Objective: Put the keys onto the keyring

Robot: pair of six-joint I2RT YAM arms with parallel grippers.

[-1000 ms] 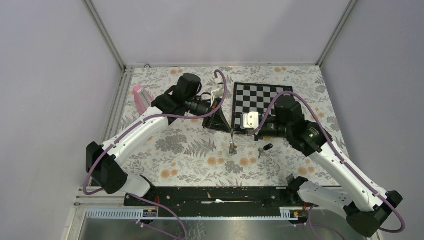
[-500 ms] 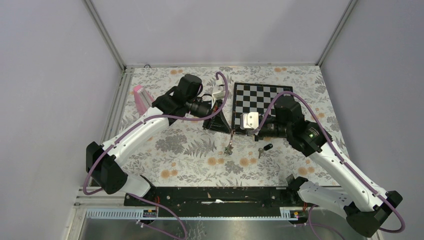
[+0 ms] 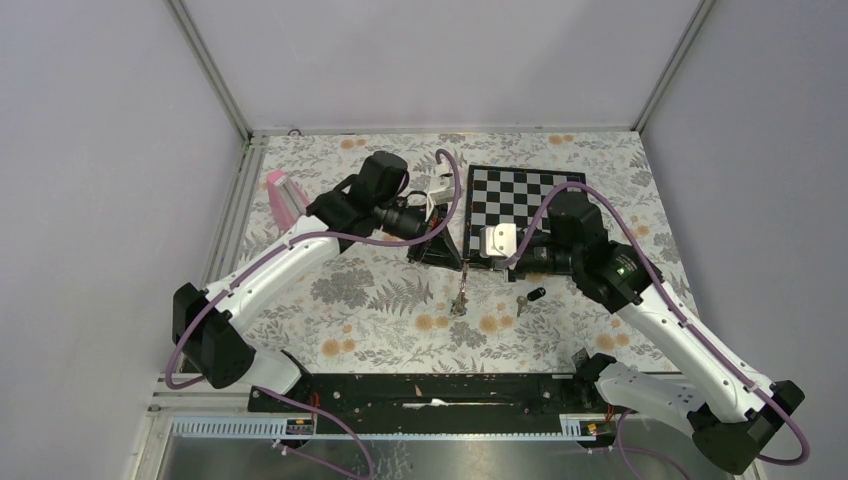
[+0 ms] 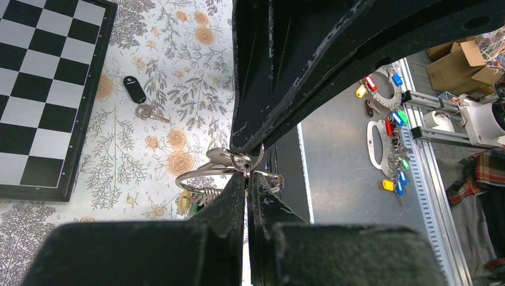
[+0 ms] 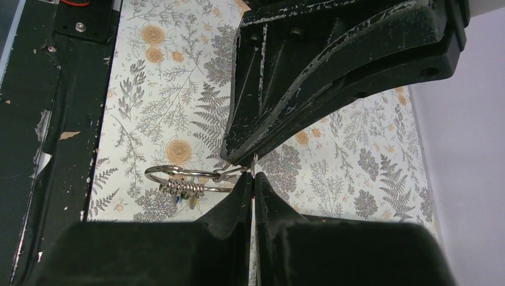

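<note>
**Both arms hold the ring, keys not yet on it**

On the left, the left end effector has its two black fingers pressed together. It pinches a thin wire loop of the bunch of silver wire rings with small green and yellow plastic tags.

This keyring hangs in the middle, above the flowery tabletop, with its tags dangling down. A small flat silver piece sits on the ring right by the fingers. It may be a key, but I cannot tell.

Just to the right, the right end effector is pressed together too. It pinches the same ring, very close to the left one.

Further right, near the black and white checkered board, the small black plastic key tag lies flat on the tabletop. Its plain silver metal key lies just beside it.

I think the step now is getting the ring ready and held steady.

Next, one arm probably has to let go, go down and pick up a key. The other arm should keep the ring from swinging. The key's hole is tiny and the wire is thin, so they must line up very carefully.
</note>
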